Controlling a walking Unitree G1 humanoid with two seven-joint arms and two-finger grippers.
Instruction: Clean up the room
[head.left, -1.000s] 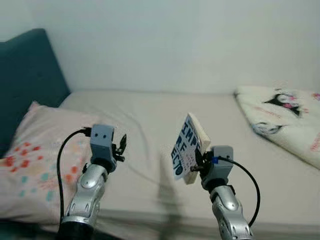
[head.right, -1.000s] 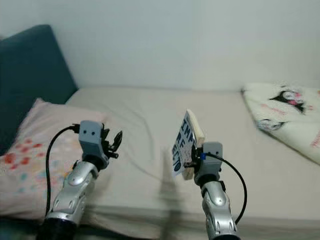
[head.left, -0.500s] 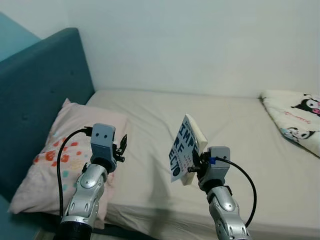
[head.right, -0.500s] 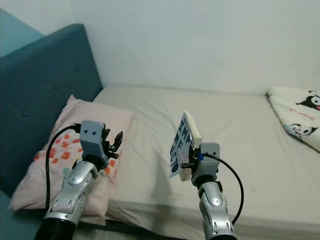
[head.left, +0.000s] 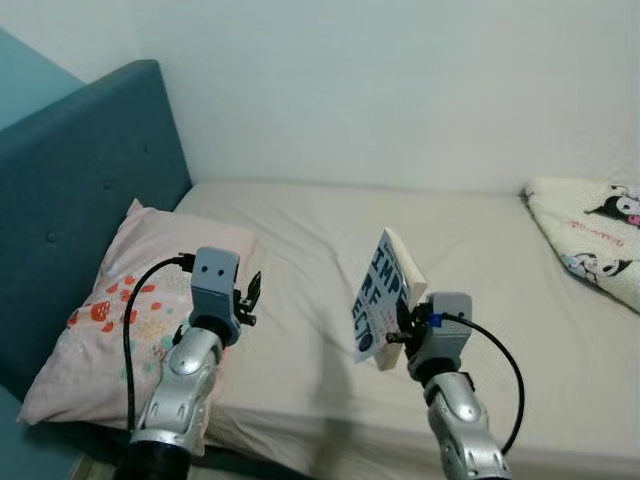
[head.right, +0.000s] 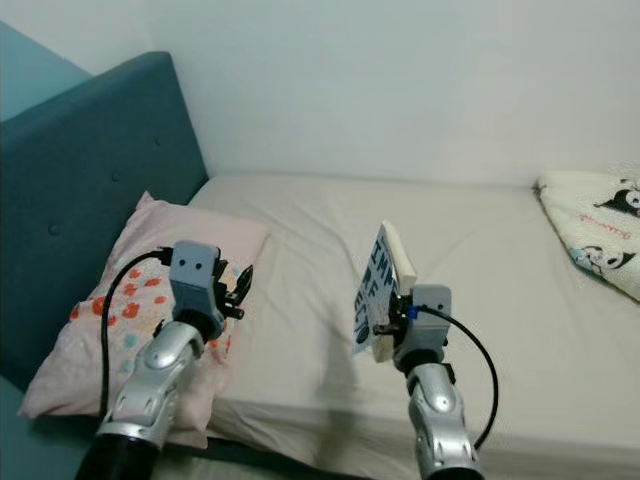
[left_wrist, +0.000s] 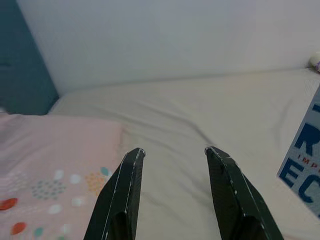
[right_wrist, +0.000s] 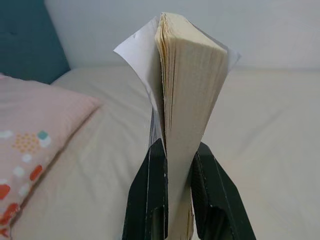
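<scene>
Above the front edge of the bed, a paperback book is held upright, clamped at its lower edge between the fingers of the right gripper; its white cover with large blue lettering is turned toward the robot's left, page edges fanned at the top. The left gripper is raised beside it, fingers spread apart with nothing between them, over the near corner of a pink pillow printed with red and teal spots. The pillow lies against a teal upholstered headboard at the robot's left. A beige sheet, lightly creased, covers the mattress. A white blanket with cartoon figures is bunched at the far right. A plain white wall stands behind the bed.
</scene>
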